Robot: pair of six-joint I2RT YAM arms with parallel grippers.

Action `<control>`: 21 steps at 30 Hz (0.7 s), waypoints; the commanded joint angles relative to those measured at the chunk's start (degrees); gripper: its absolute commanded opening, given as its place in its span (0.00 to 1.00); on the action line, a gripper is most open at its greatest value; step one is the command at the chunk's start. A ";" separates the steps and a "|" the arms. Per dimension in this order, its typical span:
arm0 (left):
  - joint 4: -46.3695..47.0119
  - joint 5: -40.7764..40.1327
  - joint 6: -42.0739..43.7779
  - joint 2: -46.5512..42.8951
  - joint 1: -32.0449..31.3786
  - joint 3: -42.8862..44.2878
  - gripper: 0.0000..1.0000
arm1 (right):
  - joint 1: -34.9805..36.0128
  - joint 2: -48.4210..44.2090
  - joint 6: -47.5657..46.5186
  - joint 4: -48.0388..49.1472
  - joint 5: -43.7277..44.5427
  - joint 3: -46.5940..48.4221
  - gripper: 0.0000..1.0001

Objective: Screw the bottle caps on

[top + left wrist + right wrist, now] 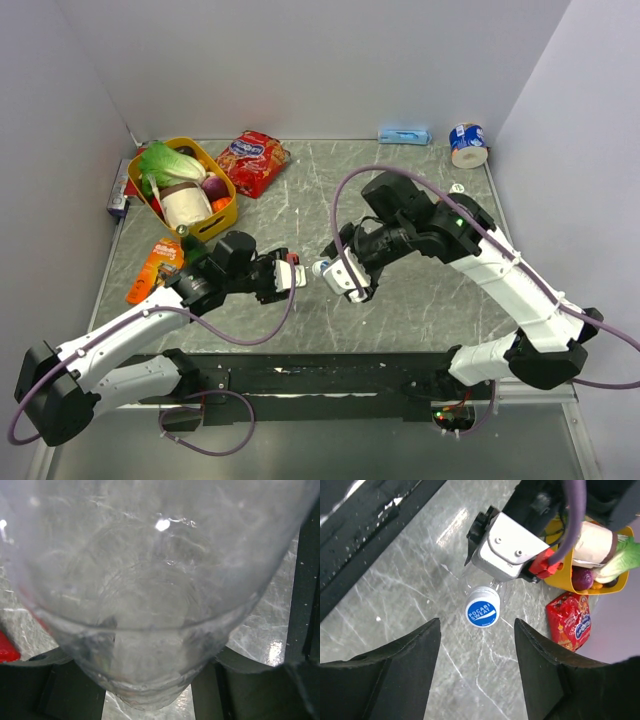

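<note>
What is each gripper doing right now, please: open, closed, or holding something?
Left gripper: shut on the clear bottle.
Right gripper: open, holding nothing; the blue cap is just ahead of its fingers.

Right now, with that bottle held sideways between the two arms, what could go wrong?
1. The blue cap sits on the mouth of the clear bottle, while the right gripper stands open and is not touching it. If the cap is only loosely on, it could drop off.
2. The left gripper clamps that see-through bottle, so turning the cap might make the bottle twist or buckle.
</note>
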 commanded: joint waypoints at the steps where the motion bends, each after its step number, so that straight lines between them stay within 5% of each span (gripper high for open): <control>1: -0.72 3.05 3.36 0.27 0.20 3.37 0.01 | 1.59 0.17 -4.09 2.19 1.52 -0.19 0.64; 21: 0.42 2.87 3.72 0.98 0.29 4.25 0.01 | 2.82 2.55 -5.85 -0.09 -0.68 -0.80 0.50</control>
